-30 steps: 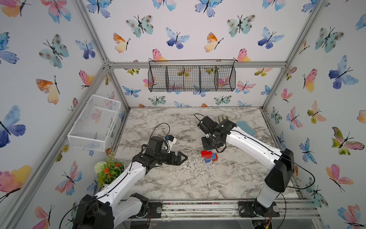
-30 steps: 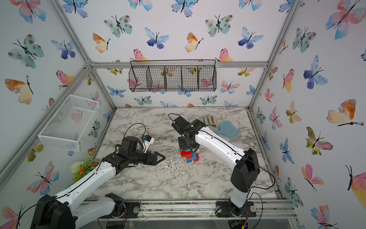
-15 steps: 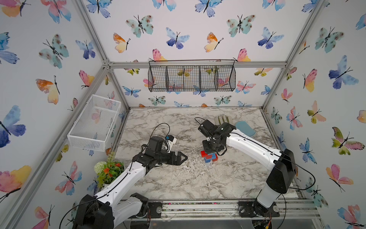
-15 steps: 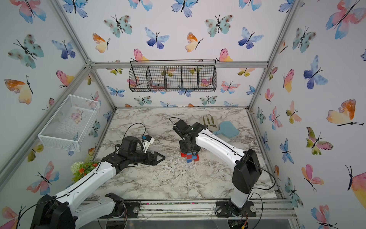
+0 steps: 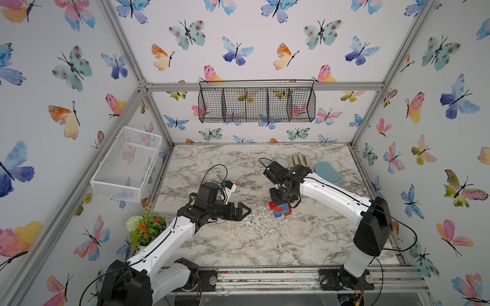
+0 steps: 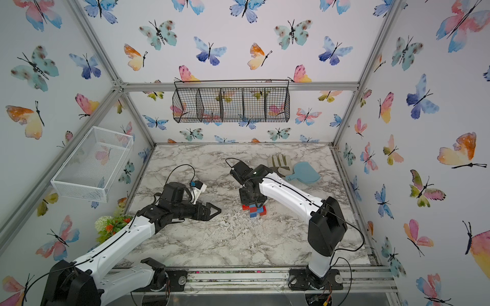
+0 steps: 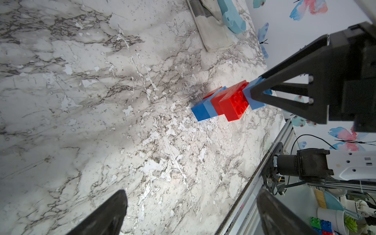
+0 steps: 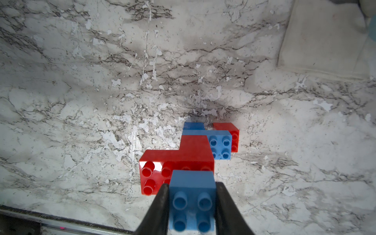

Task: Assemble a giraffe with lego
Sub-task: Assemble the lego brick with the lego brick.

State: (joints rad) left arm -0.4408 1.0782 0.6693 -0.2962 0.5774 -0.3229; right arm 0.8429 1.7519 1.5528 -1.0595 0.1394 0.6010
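Far left wall: white wire basket point(image 5: 126, 164), with a potted plant point(image 5: 144, 229) below it at the table point(image 5: 238, 238) edge. Left gripper point(image 5: 248, 211) hangs low over the table, left of centre, pointed at the build and well apart from it; the left wrist view shows its jaws standing wide with nothing between them point(image 7: 192, 192). Back wall, centre: black wire basket point(image 5: 256, 104). The giraffe point(image 5: 279, 209) stands upright on the table just right of centre, seen in both top views point(image 6: 254, 209). From the right wrist view: a blue leg point(image 8: 193, 126) and a red leg point(image 8: 225, 127) on the marble, a long blue brick point(image 8: 219, 144) across them, red above that, and a long red brick point(image 8: 177, 160) overhanging to one side. Right gripper point(image 8: 192, 185) comes straight down onto the top of the build point(image 5: 281, 201), its fingers point(image 8: 162, 203) clamped on either side of a small blue brick point(image 8: 192, 203) that rests on the long red brick. Whether it is fully seated cannot be told. Right rear of the table: a glove point(image 5: 298, 160), and just beside it a pale blue paddle point(image 5: 327, 172).
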